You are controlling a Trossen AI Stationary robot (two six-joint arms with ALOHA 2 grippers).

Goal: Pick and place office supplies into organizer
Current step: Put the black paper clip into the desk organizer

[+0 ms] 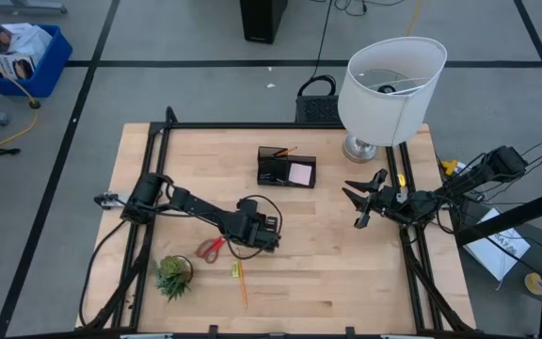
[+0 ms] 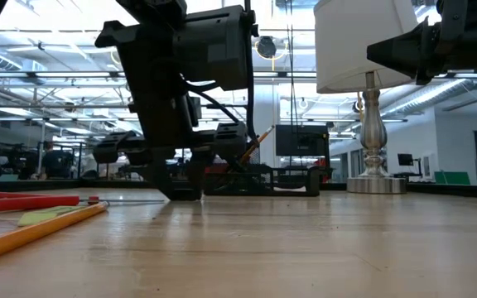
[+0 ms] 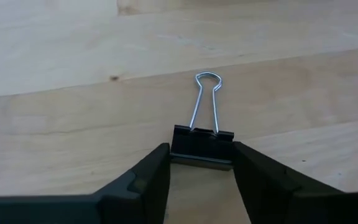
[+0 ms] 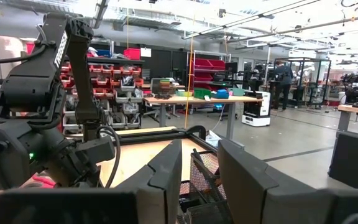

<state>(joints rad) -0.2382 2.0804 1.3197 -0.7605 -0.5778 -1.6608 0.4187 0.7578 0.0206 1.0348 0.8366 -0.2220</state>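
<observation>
One black clip [image 3: 202,145] lies on the surface [image 3: 73,74], left of centre, clamped between the left tool's [image 3: 201,180] fingers. The right tool [image 1: 363,200] hovers right, fingers slightly apart, empty.

We see even, bright overhead light; ceiling lamps [image 2: 48,37] glare in the low view, where the near counter [image 2: 305,248] blurs.

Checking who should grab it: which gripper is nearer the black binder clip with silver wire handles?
Left. The left gripper brackets the black binder clip between its fingers on the table; the right gripper hovers far off near the white lamp.
</observation>
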